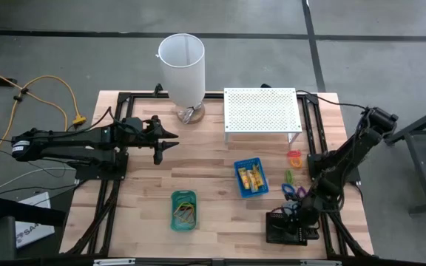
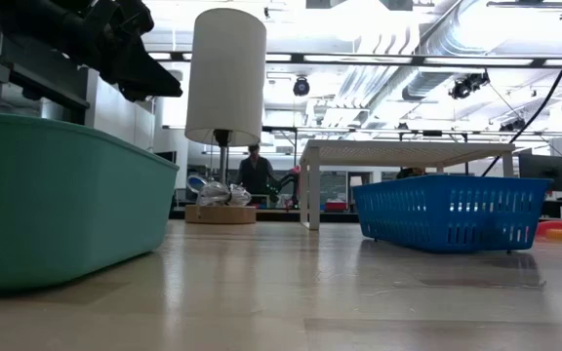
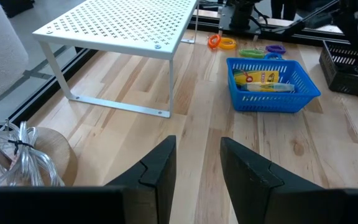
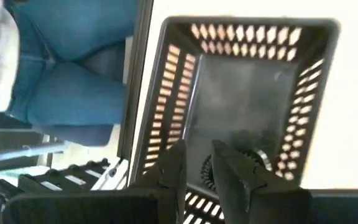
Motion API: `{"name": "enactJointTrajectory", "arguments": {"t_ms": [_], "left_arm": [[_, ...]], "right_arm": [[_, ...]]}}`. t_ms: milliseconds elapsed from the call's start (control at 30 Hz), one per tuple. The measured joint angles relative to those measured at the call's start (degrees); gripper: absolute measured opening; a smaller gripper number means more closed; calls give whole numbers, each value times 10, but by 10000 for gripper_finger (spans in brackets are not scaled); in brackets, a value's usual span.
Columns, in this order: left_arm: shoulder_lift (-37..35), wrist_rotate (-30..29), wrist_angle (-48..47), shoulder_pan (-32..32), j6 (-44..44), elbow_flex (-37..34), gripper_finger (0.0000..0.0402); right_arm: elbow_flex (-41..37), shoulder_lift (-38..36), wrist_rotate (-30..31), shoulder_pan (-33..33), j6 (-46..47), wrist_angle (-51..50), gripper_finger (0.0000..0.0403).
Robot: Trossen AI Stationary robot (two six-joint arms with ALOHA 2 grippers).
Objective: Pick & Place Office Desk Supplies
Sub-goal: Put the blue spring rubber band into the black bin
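Wooden tabletop (image 1: 220,162) carries blue tray (image 1: 240,181) holding yellow packets (image 1: 253,178); right end effector (image 4: 199,171), fingers slightly apart, over black tray (image 4: 253,81)

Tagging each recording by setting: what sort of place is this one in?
Most likely a robotics lab or workshop in an industrial hall. The low view shows exposed ceiling ducts and a person at benches beyond the table; the high view shows bare concrete floor around it.

A: In the black tray (image 4: 253,93), is something under the right gripper (image 4: 199,167)?
B: Yes, something dark and round. The loops (image 1: 293,157) beside the blue tray (image 1: 251,178) are too small to identify
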Motion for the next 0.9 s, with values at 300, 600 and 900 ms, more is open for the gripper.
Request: {"name": "enactJointTrajectory", "arguments": {"t_ms": [300,600,900], "left_arm": [[0,0,0,0,0,0,119],[0,0,0,0,0,0,119],[0,0,0,0,0,0,119]], "right_arm": [[0,-94,40,-46,-34,-85,64],[0,-104,58,-67,-33,-156,64],[0,-100,127,-107,1,-264,64]]}}
